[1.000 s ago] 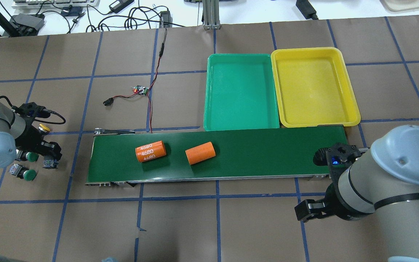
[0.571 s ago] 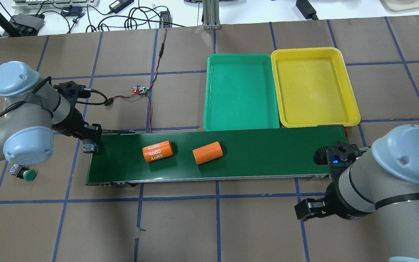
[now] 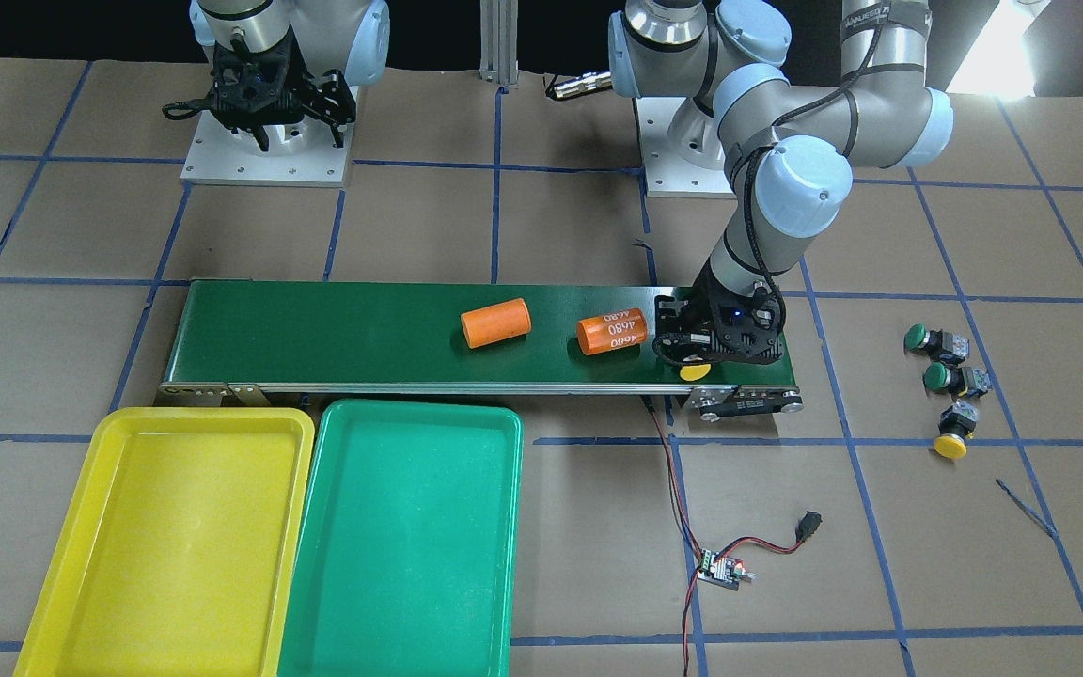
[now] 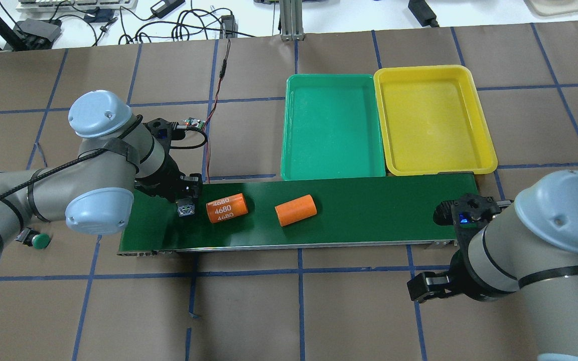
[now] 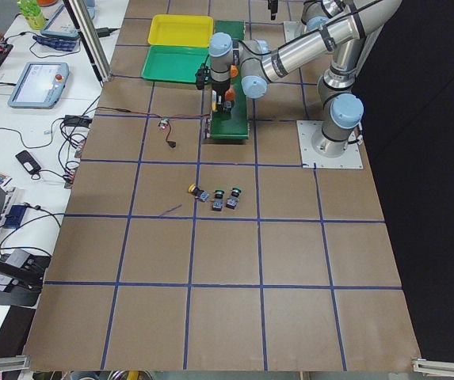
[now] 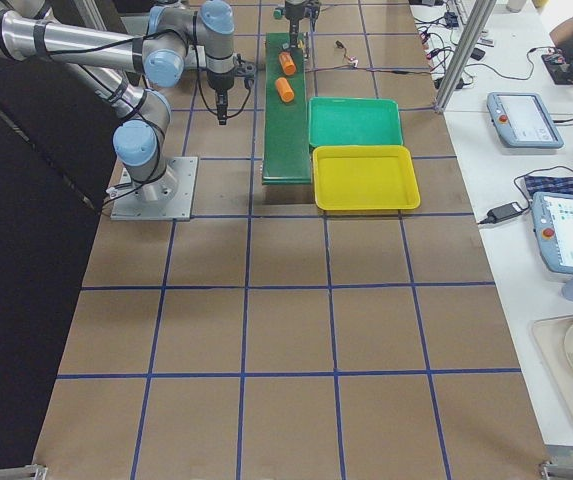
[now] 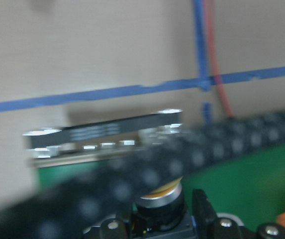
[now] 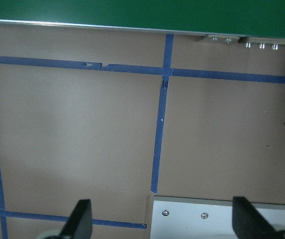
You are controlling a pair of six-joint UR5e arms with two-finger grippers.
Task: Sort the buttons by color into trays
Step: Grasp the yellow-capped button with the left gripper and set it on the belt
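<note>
Letting go of a yellow button (image 3: 693, 370) right now: the left claw (image 4: 186, 204) opens around its blocky body just over the end of the conveyor belt (image 3: 335, 329) on the robot's left, beside the "4680" cylinder (image 3: 611, 331). My guess is the next move is backing away without bumping that cylinder. The right claw (image 3: 264, 103) hangs spread wide near its base. Three other buttons (image 3: 938, 379) sit on the surface (image 3: 504, 235), with the yellow tray (image 3: 175, 527) well apart.

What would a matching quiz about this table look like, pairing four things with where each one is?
1 yellow tray
2 4680 cylinder
3 green buttons
4 left gripper

A lying on the belt
B on the table, off the belt
C empty, beside the green tray
D over the belt's end, letting go of a yellow button

Pairs: 1-C, 2-A, 3-B, 4-D
</note>
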